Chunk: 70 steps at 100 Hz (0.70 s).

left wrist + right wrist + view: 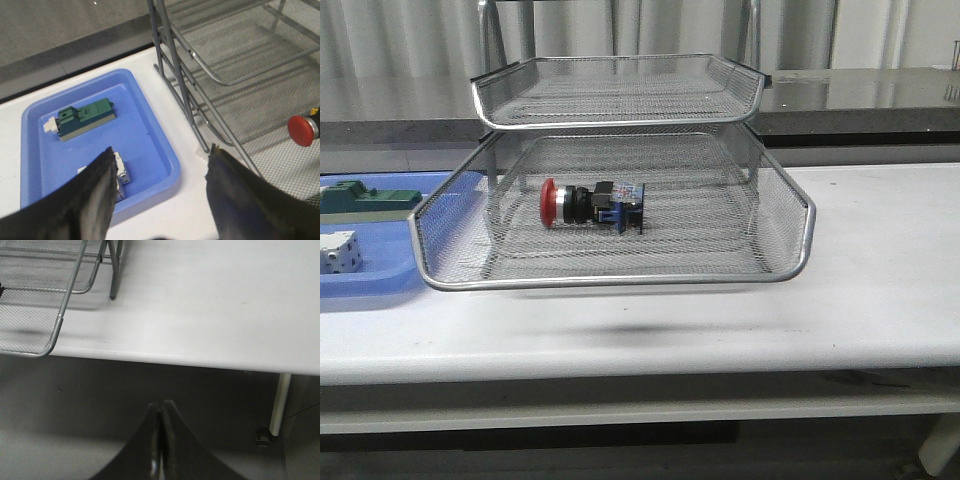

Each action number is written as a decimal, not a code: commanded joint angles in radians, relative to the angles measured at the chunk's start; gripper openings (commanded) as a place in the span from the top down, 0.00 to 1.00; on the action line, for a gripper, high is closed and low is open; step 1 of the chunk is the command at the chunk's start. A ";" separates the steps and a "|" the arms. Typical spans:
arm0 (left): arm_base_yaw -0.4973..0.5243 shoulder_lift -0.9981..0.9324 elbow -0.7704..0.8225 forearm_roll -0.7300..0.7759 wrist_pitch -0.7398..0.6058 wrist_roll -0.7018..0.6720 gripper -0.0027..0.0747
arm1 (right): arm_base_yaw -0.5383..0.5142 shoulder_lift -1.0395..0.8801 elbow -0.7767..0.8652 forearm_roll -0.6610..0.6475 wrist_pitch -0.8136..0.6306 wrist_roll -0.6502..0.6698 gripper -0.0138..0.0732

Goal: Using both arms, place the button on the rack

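Left gripper (160, 192): your fingers stood wide apart, holding nothing.
Right gripper (161, 440): fingers pressed together, empty.
Button (592, 205): lay in the rack (620, 270) tray, cap toward 9 o'clock.

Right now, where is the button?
In the front view the button lies on its side in the pulled-out tray of the rack, left of the tray's middle, red cap pointing left toward the blue tray.

Upper tray (620, 90) overhangs the button (590, 204); front approach stays open.
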 commanded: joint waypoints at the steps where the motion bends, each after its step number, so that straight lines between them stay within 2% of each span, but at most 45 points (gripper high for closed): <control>1: 0.002 -0.087 0.064 -0.017 -0.185 -0.022 0.47 | -0.003 0.001 -0.036 -0.007 -0.056 -0.007 0.92; 20: 0.002 -0.247 0.214 -0.024 -0.296 -0.041 0.49 | -0.003 0.001 -0.036 -0.007 -0.056 -0.007 0.92; 53: 0.002 -0.467 0.384 -0.110 -0.472 -0.041 0.51 | -0.003 0.001 -0.036 -0.007 -0.056 -0.007 0.92; 70: 0.002 -0.532 0.438 -0.110 -0.492 -0.041 0.51 | -0.003 0.001 -0.036 -0.007 -0.056 -0.007 0.92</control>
